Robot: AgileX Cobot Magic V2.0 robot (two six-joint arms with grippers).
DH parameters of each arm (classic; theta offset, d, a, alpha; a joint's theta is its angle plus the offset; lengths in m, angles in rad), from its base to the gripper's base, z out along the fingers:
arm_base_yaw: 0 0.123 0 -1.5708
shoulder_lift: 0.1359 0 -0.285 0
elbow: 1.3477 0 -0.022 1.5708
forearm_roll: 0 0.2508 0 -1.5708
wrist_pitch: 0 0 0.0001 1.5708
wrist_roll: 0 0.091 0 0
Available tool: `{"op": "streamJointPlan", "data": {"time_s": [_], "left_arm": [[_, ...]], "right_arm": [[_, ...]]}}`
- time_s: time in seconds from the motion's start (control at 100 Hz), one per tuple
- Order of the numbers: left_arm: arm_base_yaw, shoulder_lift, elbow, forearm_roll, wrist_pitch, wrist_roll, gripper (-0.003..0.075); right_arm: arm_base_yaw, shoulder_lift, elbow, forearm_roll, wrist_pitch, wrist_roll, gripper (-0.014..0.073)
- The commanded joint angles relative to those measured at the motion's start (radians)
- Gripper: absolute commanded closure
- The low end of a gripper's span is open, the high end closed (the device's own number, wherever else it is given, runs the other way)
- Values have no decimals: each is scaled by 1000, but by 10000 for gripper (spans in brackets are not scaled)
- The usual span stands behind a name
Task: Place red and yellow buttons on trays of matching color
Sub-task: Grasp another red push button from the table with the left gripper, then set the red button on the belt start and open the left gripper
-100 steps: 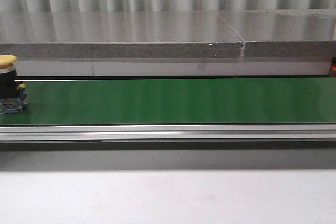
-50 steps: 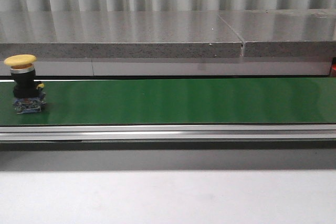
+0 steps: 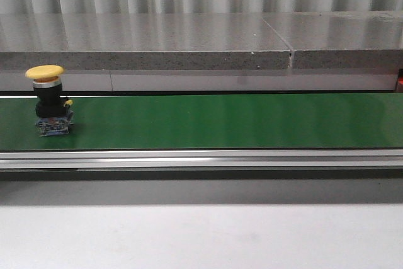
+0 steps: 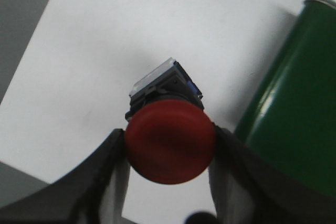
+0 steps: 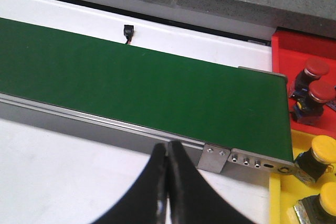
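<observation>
Front view shows a yellow button (image 3: 48, 100) upright at the belt's (image 3: 220, 121) left end. The left gripper (image 4: 169, 150) clamps a red button (image 4: 169, 141); the right gripper (image 5: 166, 174) is pinched together, holding nothing. No readable writing.

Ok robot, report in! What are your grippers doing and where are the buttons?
Left gripper shut on red button. Right gripper shut, empty. Yellow button upright on green belt. Nothing blocking.

A yellow button (image 3: 49, 100) is standing upright at the left end of the green belt (image 3: 227, 121).
</observation>
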Motion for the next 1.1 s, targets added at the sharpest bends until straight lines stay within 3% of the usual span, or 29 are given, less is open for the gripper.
{"op": "streamJointPlan", "data": {"time_s": [0.0, 0.36, 0.9, 0.97, 1.09], "left_arm": [[-61, -44, -50, -8, -8, 1, 554], [-267, -31, -50, 10, -43, 1, 554], [-297, 111, -50, -23, 5, 1, 544], [-297, 112, -50, -42, -5, 6, 489], [-297, 112, -50, -106, -25, 37, 274]], "right_arm": [[1, 7, -24, -3, -69, -8, 662], [1, 7, -24, -3, -69, -8, 662], [1, 7, -24, -3, -69, -8, 662], [1, 7, -24, -3, -69, -8, 662], [1, 7, -24, -3, -69, -8, 662]]}}
